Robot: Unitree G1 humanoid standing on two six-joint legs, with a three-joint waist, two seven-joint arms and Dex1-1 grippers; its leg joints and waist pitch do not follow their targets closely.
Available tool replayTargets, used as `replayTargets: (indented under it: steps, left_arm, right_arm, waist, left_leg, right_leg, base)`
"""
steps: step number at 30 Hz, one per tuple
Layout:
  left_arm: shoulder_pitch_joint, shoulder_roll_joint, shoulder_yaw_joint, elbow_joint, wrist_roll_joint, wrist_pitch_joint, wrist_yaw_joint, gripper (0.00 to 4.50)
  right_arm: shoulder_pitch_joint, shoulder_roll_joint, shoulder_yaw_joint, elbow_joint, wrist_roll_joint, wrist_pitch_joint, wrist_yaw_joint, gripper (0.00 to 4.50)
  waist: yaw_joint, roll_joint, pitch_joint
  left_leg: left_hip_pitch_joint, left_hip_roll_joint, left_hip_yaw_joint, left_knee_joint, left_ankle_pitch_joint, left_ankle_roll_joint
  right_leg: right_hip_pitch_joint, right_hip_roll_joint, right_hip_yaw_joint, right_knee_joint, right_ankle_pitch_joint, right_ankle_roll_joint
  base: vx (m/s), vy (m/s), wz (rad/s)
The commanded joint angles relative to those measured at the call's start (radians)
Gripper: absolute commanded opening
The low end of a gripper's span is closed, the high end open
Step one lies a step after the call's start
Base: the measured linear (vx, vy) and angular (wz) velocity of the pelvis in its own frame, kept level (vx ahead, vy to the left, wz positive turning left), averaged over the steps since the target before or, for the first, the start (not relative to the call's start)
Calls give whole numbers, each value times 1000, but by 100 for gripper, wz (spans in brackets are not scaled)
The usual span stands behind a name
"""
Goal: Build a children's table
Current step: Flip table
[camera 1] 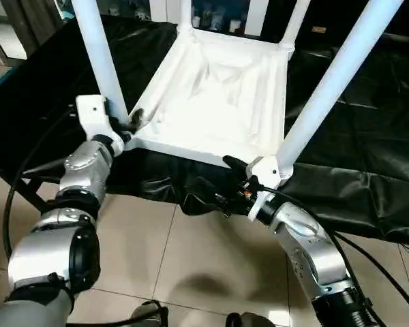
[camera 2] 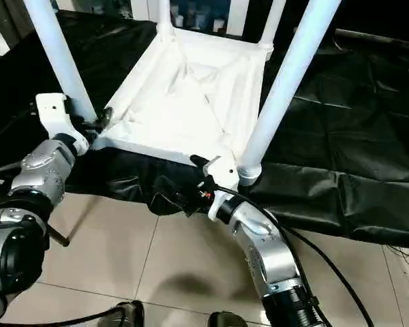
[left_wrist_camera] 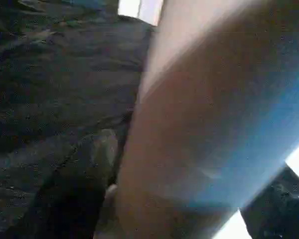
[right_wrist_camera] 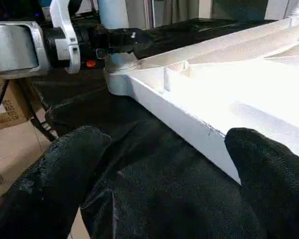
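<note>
The children's table [camera 1: 218, 95] lies upside down on the black-draped desk [camera 1: 368, 136], ribbed underside up, with all four legs standing in their corner sockets.

I judge the step in hand to be gripping the near-left leg [camera 1: 99, 54]. My left tool [camera 1: 127, 125] sits at its base, one finger to either side of the tube; I cannot tell whether they are pressing on it yet.

My right tool [camera 1: 218, 184] hangs wide apart and empty, just below the tabletop's near edge beside the near-right leg [camera 1: 327, 88].

Next move, as I read it: clamp the left tool on the tube and use it to turn or shift the table (it could slide on the cloth).

The right wrist view shows the near rim and my left tool at the corner socket [right_wrist_camera: 120, 63]. The left wrist view gives the tube close up [left_wrist_camera: 209, 124].
</note>
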Motion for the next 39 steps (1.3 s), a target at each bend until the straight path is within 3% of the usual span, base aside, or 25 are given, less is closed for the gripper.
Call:
replayTargets:
  steps: [1,8,14,22,24,28,30,31,32,33,34,39]
  left_arm:
    - [-13,2,11,10,-10,-8,7,338]
    - [-21,3,23,24,-19,8,-1,287]
    - [-33,-6,58,35,-46,29,36,248]
    - [-44,-92,187,-23,-199,68,111,243]
    - [-21,-143,178,-79,-209,73,117,243]
    - [25,-223,165,-181,-223,90,148,242]
    - [72,-290,149,-295,-222,118,195,241]
    - [98,-330,136,-364,-224,132,228,241]
    - [105,-340,133,-381,-225,136,237,241]
    - [117,-360,125,-416,-228,143,251,240]
    - [139,-394,116,-481,-236,157,282,240]
    - [160,-444,106,-559,-236,162,336,240]
  right_arm:
    - [3,0,3,-15,1,13,-6,450]
    - [1,4,10,-4,-8,5,-3,450]
    - [3,5,9,3,-12,-5,-1,450]
    - [17,8,-7,0,7,5,-6,450]
    - [25,10,-28,-2,22,42,-22,450]
    - [36,17,-62,-6,55,81,-44,450]
    - [35,43,-104,-6,100,99,-69,450]
    - [28,63,-135,-5,139,110,-82,450]
    - [25,69,-143,-5,149,113,-85,450]
    - [18,80,-159,-3,170,118,-91,450]
    - [-4,102,-192,9,208,127,-109,450]
    - [-62,150,-272,42,306,136,-137,450]
  waist:
    - [-3,14,-61]
    - [-3,14,-61]
    - [-2,17,-58]
    - [4,19,-67]
    - [9,23,-73]
    - [28,19,-81]
    - [28,17,-83]
    - [28,24,-88]
    - [27,16,-85]
    - [29,15,-88]
    - [31,22,-94]
    - [29,22,-98]
  left_leg:
    - [40,33,-6,-70,-116,58]
    - [39,33,-5,-68,-77,66]
    - [38,35,-5,-71,-103,52]
    - [35,34,-3,-65,-83,59]
    - [37,33,-1,-59,-52,76]
    - [36,36,5,-50,-12,111]
    - [33,35,6,-51,-21,120]
    - [32,39,4,-51,-30,121]
    - [28,43,6,-51,-36,133]
    - [31,39,10,-47,-30,144]
    - [33,37,10,-45,-24,147]
    - [31,35,10,-44,-21,146]
  right_leg:
    - [50,-71,29,-52,225,-280]
    - [51,-72,30,-48,268,-281]
    - [52,-75,31,-50,239,-285]
    - [56,-78,32,-47,245,-306]
    - [56,-75,32,-42,296,-321]
    - [58,-75,31,-34,380,-339]
    - [61,-75,29,-35,358,-323]
    - [63,-80,28,-32,351,-330]
    - [64,-83,29,-35,349,-342]
    - [61,-79,29,-36,345,-344]
    - [61,-77,28,-35,339,-343]
    - [59,-75,26,-38,278,-325]
  base:
    - [0,0,0]
    - [0,0,0]
    - [0,0,0]
    - [0,0,0]
    - [0,0,0]
    - [0,0,0]
    - [0,0,0]
    - [0,0,0]
    - [0,0,0]
    - [0,0,0]
    - [0,0,0]
    - [0,0,0]
